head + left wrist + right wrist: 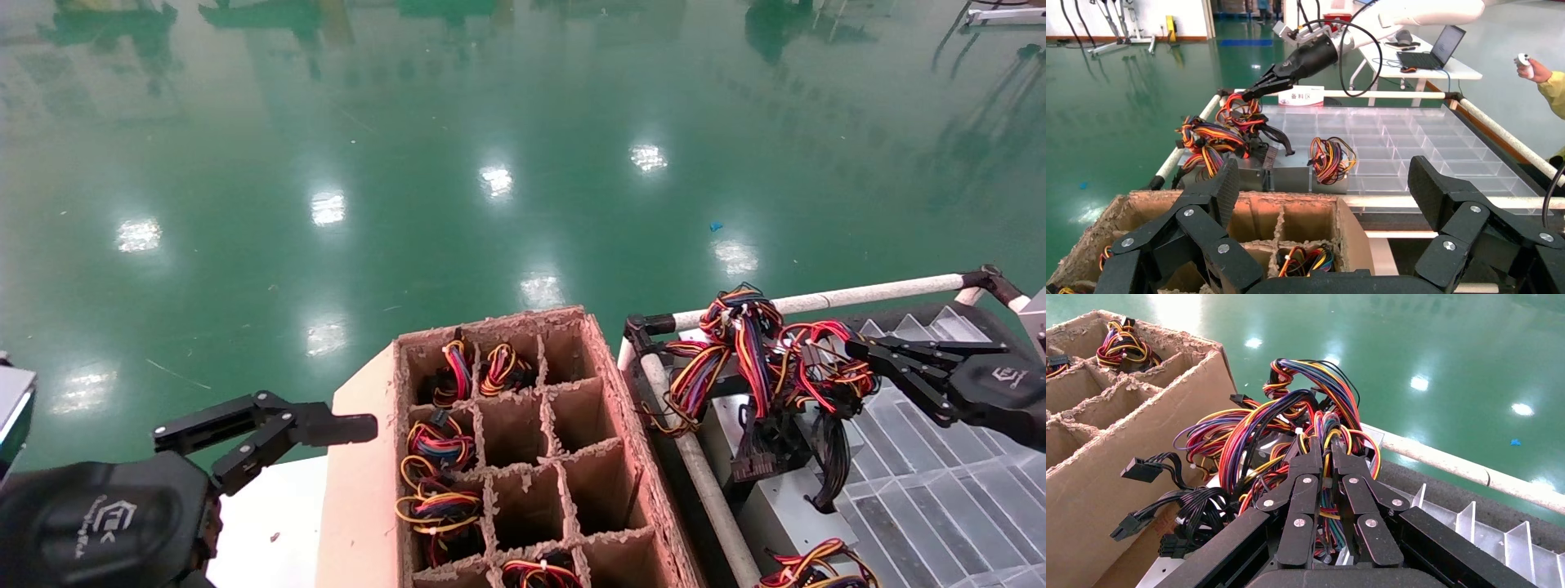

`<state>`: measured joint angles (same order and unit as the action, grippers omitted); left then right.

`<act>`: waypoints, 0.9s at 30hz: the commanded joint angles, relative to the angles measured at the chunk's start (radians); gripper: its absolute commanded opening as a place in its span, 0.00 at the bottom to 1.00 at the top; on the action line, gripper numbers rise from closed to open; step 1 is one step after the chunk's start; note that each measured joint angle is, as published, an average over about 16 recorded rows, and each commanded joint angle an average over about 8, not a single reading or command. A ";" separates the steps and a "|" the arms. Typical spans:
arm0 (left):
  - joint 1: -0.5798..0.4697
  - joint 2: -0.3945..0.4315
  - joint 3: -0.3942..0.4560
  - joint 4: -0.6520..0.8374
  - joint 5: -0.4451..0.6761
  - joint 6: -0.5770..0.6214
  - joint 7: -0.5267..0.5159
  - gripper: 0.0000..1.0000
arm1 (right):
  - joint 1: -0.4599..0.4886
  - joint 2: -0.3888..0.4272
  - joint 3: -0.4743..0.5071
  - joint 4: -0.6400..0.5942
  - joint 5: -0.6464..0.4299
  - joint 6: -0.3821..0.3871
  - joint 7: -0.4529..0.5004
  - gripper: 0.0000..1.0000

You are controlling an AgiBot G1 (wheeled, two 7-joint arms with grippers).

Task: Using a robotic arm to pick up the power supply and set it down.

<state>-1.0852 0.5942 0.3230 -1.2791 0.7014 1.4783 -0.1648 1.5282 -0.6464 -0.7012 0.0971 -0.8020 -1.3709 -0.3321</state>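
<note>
My right gripper point(854, 353) reaches in over the clear tray and is shut on the mostly red wire bundle point(817, 359) of the power supply. In the right wrist view, red and yellow strands point(1324, 454) run between the closed jaws of the right gripper point(1326, 444). The supply's grey box point(1251, 174) sits under the tangle at the tray's far left corner, mostly covered by wires. My left gripper point(1324, 190) hangs open to the left of the cardboard crate with nothing in it. One of its fingers point(343, 428) shows at lower left.
A divided cardboard crate point(629, 425) holds several wire bundles in its cells. A purple-orange-yellow bundle point(719, 359) and black cables point(825, 457) lie beside the held wires. The clear compartment tray point(940, 506) has a padded rail point(866, 292). A person's hand point(1529, 66) is at far right.
</note>
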 commanded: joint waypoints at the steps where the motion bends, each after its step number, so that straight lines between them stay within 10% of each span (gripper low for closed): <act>1: 0.000 0.000 0.000 0.000 0.000 0.000 0.000 1.00 | 0.003 -0.001 -0.001 -0.007 -0.002 -0.004 -0.002 1.00; 27: 0.000 0.000 0.001 0.001 0.000 0.000 0.000 1.00 | 0.055 0.081 -0.005 0.084 -0.007 -0.082 0.058 1.00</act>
<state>-1.0855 0.5942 0.3235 -1.2783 0.7011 1.4783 -0.1643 1.5781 -0.5696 -0.7038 0.1823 -0.8072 -1.4502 -0.2774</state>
